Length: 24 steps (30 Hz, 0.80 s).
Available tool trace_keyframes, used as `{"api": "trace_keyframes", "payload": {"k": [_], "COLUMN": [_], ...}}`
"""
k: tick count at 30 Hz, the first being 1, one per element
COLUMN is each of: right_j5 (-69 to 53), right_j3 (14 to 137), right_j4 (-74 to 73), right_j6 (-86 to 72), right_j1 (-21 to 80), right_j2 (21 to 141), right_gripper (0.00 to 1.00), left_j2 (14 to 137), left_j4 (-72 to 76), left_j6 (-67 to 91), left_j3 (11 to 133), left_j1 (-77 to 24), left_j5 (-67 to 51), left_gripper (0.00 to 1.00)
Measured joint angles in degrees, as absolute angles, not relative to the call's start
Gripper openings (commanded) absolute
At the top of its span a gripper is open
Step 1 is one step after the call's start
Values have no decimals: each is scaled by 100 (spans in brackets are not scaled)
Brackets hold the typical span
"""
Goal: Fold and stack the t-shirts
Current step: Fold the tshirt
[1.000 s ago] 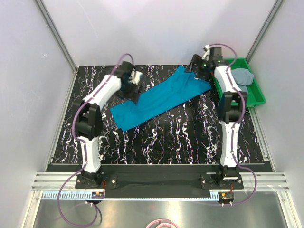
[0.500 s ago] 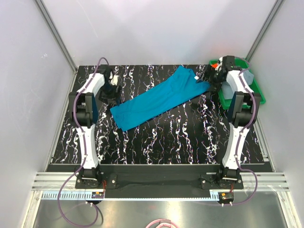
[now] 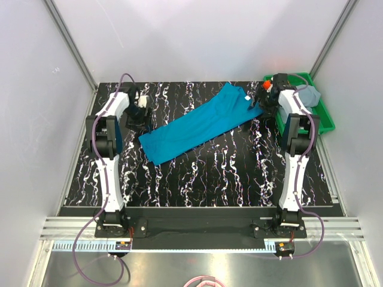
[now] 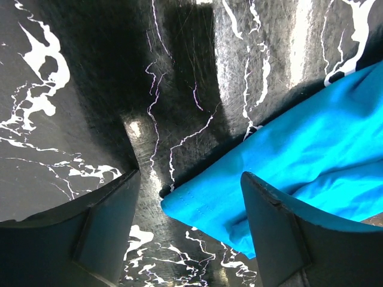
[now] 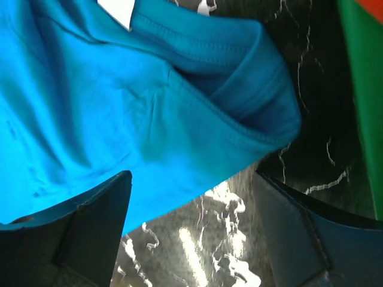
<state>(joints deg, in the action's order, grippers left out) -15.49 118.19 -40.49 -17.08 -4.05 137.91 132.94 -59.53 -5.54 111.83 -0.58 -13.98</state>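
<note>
Teal shirt [image 3: 197, 127]: thin knit cloth, judged light and limp. It will sag and drape from any pinch point and will hold no crease unless pressed flat. Not fragile. It should slide easily on the glossy table [image 3: 227, 173], so dragging may skew it.

Best holds, judged: the stitched hems and corners, where the doubled cloth gives the fingers more to bite. Taking the two far ends together should keep it taut.

Appearance: plain teal, laid out as a long narrow band, apparently already doubled lengthwise. It runs diagonally from centre-left to upper right of the top view. There are soft wrinkles and a white label [image 5: 116, 9] at the upper-right end.

Left gripper [image 4: 190, 179]: fingers spread wide and holding nothing, low over the table. The shirt's upper-left corner lies between them, and I cannot tell if they touch it.

Right gripper [image 5: 192, 176]: fingers also spread wide and empty, poised over the folded, hemmed edge at the shirt's upper-right end.

Grey-blue shirt [image 3: 308, 95]: bunched in the green tray [image 3: 326, 119] at the upper right of the top view.

Orange-red cloth [image 5: 376, 5]: only a sliver shows, in the top right corner of the right wrist view.
</note>
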Motion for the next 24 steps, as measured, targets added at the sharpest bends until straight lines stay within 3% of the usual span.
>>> {"api": "trace_keyframes", "payload": {"k": [5,6,7,8,10,14,18,24], "right_j5": [-1354,-1321,-1306,-1293,-1293,-1297,-1295,-1302], "right_j3": [12125,12197,12276,12331,12414,12626,13045,13852], "right_j4": [-4023,-4012,-4012,-4005,-3986,-3964,-3903,-3844], "right_j6": [-1522,-1500,-1483,-1472,-1433,-1376,-1310,-1197], "right_j1": [-305,-298,-294,-292,-290,-255,-198,-121], "right_j2": [14040,14092,14158,14195,14261,14440,14698,15043], "right_gripper": [67,64,61,50,38,13,6,6], "left_j2": [13303,13303,13303,13303,13273,13076,12796,12414], "left_j4": [-5966,-5972,-5977,-5970,-6005,-6020,-6012,-6027], "left_j6": [-563,-561,-545,-567,-565,-545,-537,-519], "left_j3": [11177,11157,11128,11076,10940,10495,9970,9306], "left_j1": [-27,-25,-16,-14,-12,-12,-12,-121], "left_j5": [-1531,-1568,-1610,-1660,-1791,-2058,-2235,-2427], "left_gripper": [55,42,37,28,16,4,0,0]}}
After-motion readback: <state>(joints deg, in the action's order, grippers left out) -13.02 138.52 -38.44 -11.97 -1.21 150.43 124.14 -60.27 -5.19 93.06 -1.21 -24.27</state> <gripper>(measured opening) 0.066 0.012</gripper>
